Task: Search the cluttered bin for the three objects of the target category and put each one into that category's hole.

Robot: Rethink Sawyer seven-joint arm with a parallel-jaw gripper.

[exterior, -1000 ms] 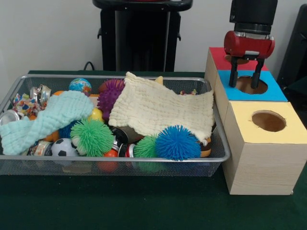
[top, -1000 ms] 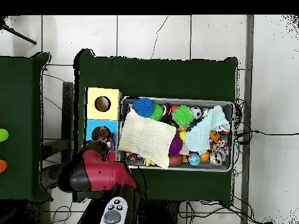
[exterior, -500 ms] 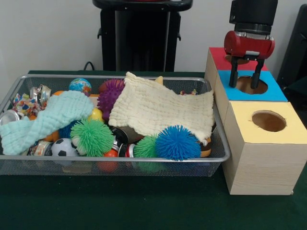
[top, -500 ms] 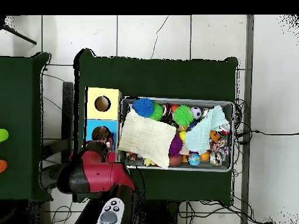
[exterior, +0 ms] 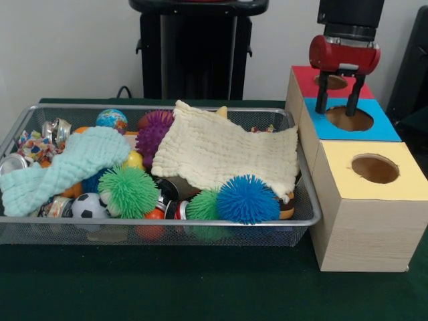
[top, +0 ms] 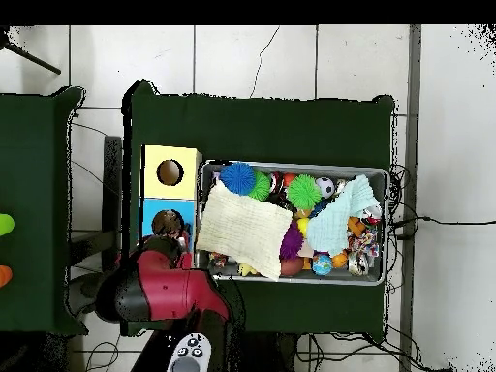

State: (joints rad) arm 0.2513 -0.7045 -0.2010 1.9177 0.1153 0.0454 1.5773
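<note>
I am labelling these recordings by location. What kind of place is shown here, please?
Probably a robotics lab test station: a green-covered table on a tiled floor, a wire bin of toys and cloths, three wooden sorting boxes, and the robot's claw above them.

red box [exterior: 314, 81] partly behind arm, bottles unseen

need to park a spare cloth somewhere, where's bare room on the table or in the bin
Bare green table runs in front of the bin and the yellow-topped box; the overhead view shows another strip beyond the bin. Inside the bin it is crowded: cream cloth, mint cloth, spiky balls and cans fill it. The gripper hangs over the boxes.
</note>
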